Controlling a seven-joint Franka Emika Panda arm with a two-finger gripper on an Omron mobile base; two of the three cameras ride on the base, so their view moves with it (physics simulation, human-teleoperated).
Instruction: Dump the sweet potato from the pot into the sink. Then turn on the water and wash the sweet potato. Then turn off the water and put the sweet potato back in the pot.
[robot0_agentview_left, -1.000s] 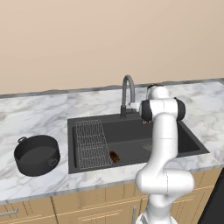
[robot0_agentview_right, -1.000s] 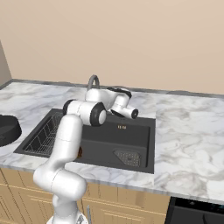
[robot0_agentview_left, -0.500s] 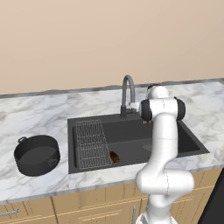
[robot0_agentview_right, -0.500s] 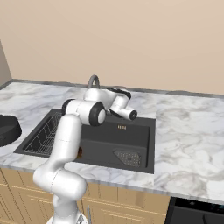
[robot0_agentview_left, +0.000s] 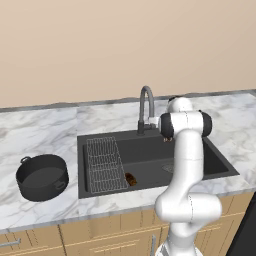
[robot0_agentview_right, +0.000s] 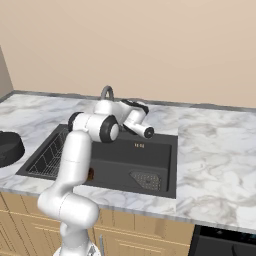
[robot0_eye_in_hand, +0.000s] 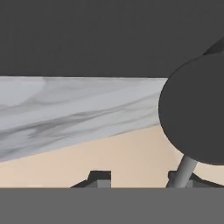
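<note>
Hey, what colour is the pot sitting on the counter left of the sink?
Dark grey, nearly black; the pot shows best in the left base view.

A white-and-grey marbled counter (robot0_agentview_left: 45, 125) runs from left to right across the scene, with a low raised lip along its far edge. Behind it stands a plain beige wall (robot0_agentview_left: 125, 45) — unbroken, with no marks. Under the near edge of the counter sit light wooden cabinet fronts (robot0_agentview_left: 100, 235), one with a metal bar handle (robot0_agentview_left: 9, 243) at the far left. A dark appliance (robot0_agentview_right: 225, 242) adjoins the cabinets — low on the right.
</note>
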